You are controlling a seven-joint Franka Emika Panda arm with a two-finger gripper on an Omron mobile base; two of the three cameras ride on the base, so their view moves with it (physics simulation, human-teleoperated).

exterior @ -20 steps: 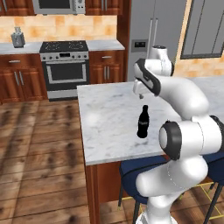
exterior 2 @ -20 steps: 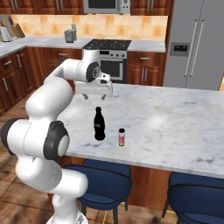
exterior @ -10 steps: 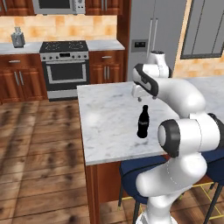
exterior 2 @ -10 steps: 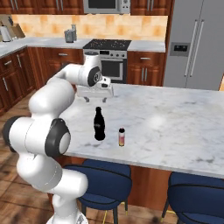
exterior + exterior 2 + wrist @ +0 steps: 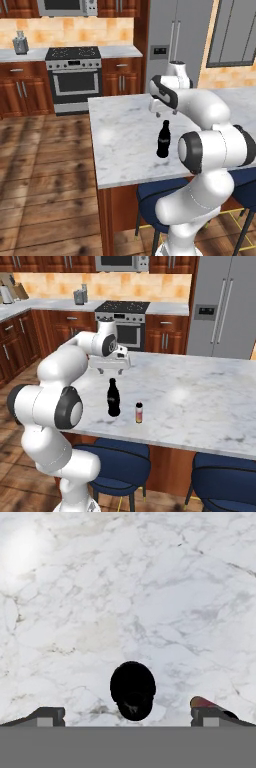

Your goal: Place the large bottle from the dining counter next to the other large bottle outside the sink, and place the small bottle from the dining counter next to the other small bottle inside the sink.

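- My gripper (image 5: 111,370) hangs wide open and empty just above the large bottle (image 5: 114,398), which stands upright on the dining counter (image 5: 200,391).
- Right base and hand views show the small bottle (image 5: 139,412) — just beside the large one.
- Hand view looks straight down on the large bottle's cap (image 5: 132,690), between my fingertips (image 5: 47,714).
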